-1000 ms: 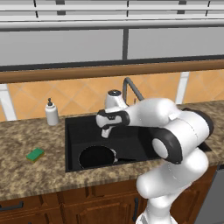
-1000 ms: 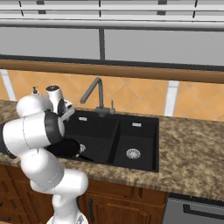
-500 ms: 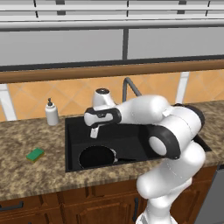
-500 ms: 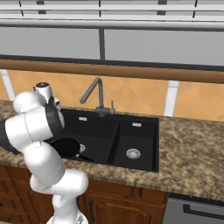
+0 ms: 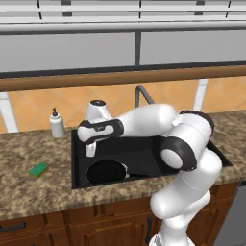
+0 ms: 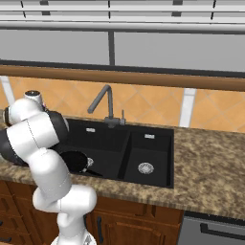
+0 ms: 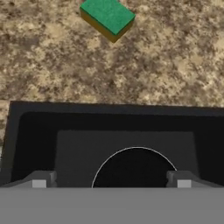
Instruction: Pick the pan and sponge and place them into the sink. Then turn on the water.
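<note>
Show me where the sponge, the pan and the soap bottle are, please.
sponge [image 7: 107,16]: hand view, its green top.
pan [image 5: 106,172]: left base view, its black inside, in the sink.
soap bottle [image 5: 57,126]: left base view, its white body.

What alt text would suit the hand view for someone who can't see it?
The open hand hangs over a black pan lying in the sink. Beyond the sink's edge, a green sponge sits on the speckled counter.
</note>
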Controlling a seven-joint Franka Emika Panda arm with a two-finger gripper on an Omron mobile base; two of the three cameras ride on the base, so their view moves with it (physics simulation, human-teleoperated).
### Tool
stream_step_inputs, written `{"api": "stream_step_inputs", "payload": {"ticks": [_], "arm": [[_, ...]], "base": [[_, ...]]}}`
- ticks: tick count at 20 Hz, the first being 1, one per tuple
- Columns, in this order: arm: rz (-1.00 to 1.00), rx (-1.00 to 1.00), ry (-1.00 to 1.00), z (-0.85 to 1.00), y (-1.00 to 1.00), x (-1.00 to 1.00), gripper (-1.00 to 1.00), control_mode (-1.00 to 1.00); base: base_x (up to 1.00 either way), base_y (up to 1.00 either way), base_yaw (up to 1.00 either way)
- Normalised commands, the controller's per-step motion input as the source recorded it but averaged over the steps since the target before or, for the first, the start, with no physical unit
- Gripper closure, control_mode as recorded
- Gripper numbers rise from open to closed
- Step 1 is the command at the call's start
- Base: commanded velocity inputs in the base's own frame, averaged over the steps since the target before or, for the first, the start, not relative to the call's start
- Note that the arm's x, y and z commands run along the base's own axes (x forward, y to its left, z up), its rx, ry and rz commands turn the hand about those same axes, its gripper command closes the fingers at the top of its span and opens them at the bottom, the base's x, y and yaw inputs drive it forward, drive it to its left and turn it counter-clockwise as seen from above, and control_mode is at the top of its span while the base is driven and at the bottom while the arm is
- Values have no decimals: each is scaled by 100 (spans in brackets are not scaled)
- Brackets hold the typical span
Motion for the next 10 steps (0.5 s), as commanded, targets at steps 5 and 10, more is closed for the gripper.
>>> {"api": "stream_step_inputs", "payload": {"ticks": [5,10], "arm": [[18,-1,-2,0,81,-11,-100,-100],[23,-9,0,0,57,-7,-100,-100]], "base": [[0,0,0],[0,0,0]]}}
